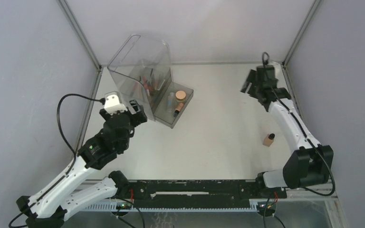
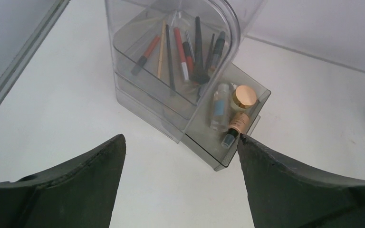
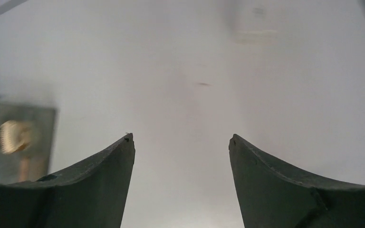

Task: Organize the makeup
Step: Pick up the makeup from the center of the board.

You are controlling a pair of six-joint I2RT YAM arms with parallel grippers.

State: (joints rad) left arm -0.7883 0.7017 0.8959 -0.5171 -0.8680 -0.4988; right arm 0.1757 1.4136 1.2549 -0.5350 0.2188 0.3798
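Observation:
The makeup sits mostly in a clear acrylic organizer (image 1: pixel 140 66) at the back left. Its upper tray holds several black brushes and red pencils (image 2: pixel 183 50). Its pulled-out lower drawer (image 2: pixel 261 102) holds a clear bottle (image 2: pixel 220 107), a jar with a copper lid (image 2: pixel 244 96) and a tan bottle with a black cap (image 2: pixel 236 124). Another tan bottle (image 1: pixel 268 139) lies loose on the table at the right, beside my right arm. My left gripper (image 2: pixel 180 140) hangs open just in front of the drawer, holding nothing. My right gripper (image 3: pixel 180 137) is open over bare table at the back right, empty.
The white table (image 1: pixel 218 142) is walled by grey panels on three sides. A black rail (image 1: pixel 195 190) runs along the near edge between the arm bases. The organizer's drawer (image 3: pixel 9 142) shows blurred at the left of the right wrist view.

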